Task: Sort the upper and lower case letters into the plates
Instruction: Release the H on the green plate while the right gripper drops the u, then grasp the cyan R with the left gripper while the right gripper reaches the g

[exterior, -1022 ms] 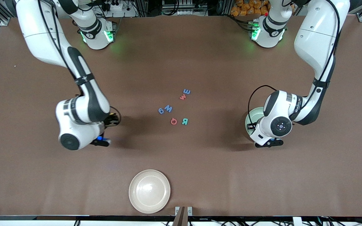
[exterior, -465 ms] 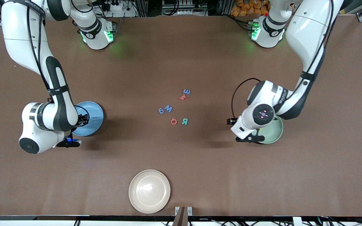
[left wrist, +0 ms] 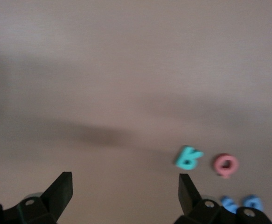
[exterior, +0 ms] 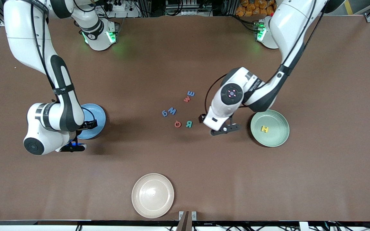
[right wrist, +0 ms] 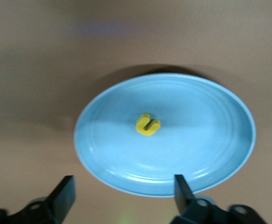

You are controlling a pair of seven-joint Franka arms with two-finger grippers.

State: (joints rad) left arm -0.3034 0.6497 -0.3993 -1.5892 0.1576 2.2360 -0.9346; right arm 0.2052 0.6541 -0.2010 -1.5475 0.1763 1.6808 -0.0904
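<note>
Six small letters lie mid-table: blue E (exterior: 191,93), coral w (exterior: 187,99), blue W (exterior: 172,111), blue g (exterior: 164,113), coral Q (exterior: 177,124) and teal R (exterior: 189,124). A yellow H (exterior: 264,129) rests in the pale green plate (exterior: 276,122). The blue plate (exterior: 96,118) holds a yellow letter (right wrist: 148,125). My left gripper (exterior: 226,130) hangs open and empty over bare table between the teal R (left wrist: 188,158) and the green plate. My right gripper (exterior: 72,147) stands open and empty over the table at the blue plate's (right wrist: 196,140) rim.
A cream-white plate (exterior: 153,195) sits near the table edge closest to the front camera. The right arm's forearm partly covers the blue plate in the front view. Brown table surface lies all around the letters.
My left arm swung from over the green plate toward the letters, uncovering the yellow H. Both grippers opened. My right arm moved partly off the blue plate, which now shows.
</note>
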